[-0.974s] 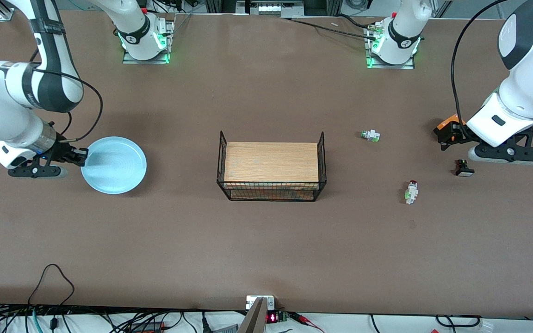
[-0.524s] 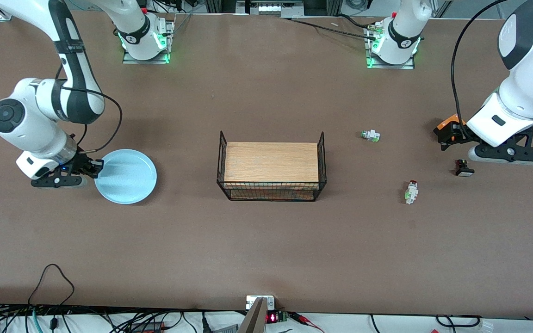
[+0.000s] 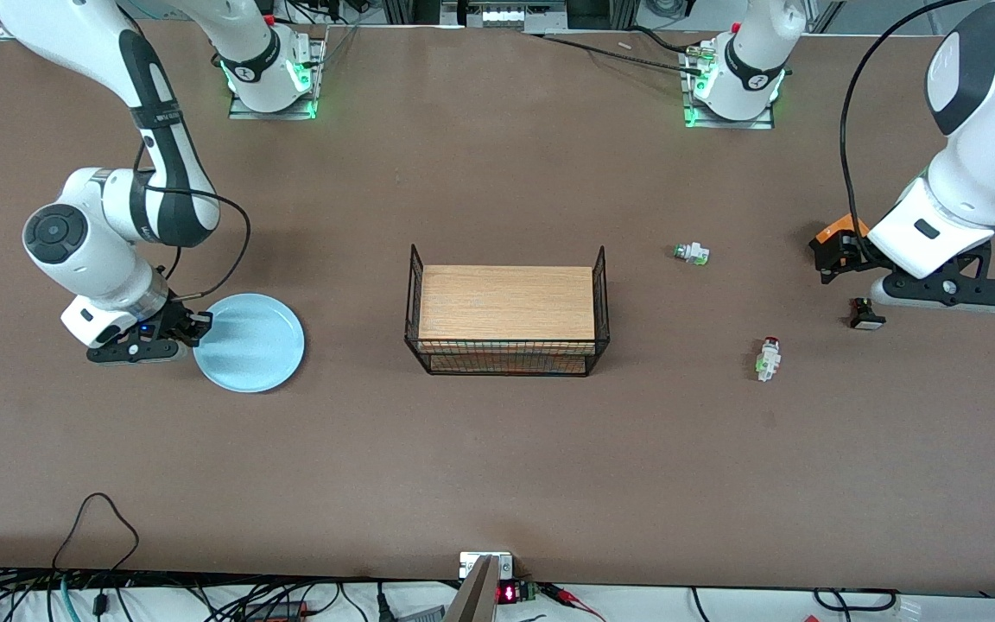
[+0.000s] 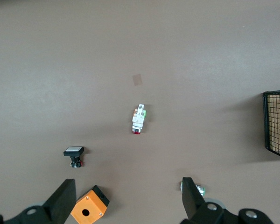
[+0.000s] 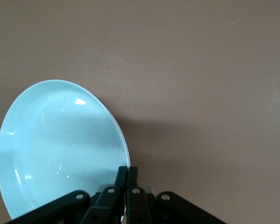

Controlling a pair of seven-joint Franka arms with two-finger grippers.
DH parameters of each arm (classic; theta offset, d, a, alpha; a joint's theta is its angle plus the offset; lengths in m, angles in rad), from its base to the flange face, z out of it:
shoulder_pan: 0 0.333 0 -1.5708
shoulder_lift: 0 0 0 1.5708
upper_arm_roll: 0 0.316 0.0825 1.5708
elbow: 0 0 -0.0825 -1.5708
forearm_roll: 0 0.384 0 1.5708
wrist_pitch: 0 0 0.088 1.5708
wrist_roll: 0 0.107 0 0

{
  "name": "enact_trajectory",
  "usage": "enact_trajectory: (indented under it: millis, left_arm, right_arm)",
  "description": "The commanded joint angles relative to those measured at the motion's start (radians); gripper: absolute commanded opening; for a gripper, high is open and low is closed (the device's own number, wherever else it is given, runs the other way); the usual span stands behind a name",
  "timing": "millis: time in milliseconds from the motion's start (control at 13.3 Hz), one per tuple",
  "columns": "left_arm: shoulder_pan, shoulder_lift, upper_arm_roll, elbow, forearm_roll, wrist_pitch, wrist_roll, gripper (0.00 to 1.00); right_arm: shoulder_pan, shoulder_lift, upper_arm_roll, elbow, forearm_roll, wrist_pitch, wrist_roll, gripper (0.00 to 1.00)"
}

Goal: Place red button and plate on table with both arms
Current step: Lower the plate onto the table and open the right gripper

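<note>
currently the table (image 3: pixel 497 466) carries a wire rack (image 3: pixel 507 314) at its middle. right gripper (image 3: pixel 198 326) is pinched shut on the rim of the plate (image 3: pixel 251 344), toward the right arm's end of the table; can't tell if the plate touches the table. left gripper (image 4: pixel 126 198), fingers spread wide, hangs over the left arm's end, near an orange box (image 4: pixel 89 211) and a black button (image 4: pixel 74 154). red button (image 4: pixel 138 119) lies on the table nearby, untouched.

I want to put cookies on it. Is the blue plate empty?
Empty. The plate shows only bare blue inside in the front and right wrist views; the right gripper pinches its rim.
</note>
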Motion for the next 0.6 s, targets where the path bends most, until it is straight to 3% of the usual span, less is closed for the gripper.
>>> enact_trajectory:
  millis: [0, 524]
  left_arm:
    - [0.008, 0.020, 0.006, 0.020, -0.029, 0.004, 0.014, 1.00]
    - [0.002, 0.020, 0.005, 0.024, -0.028, -0.002, 0.014, 1.00]
  right_arm:
    - [-0.022, 0.026, 0.025, -0.001, 0.007, 0.052, -0.016, 0.00]
    - [-0.025, 0.098, 0.046, -0.001, 0.007, 0.179, -0.016, 0.01]
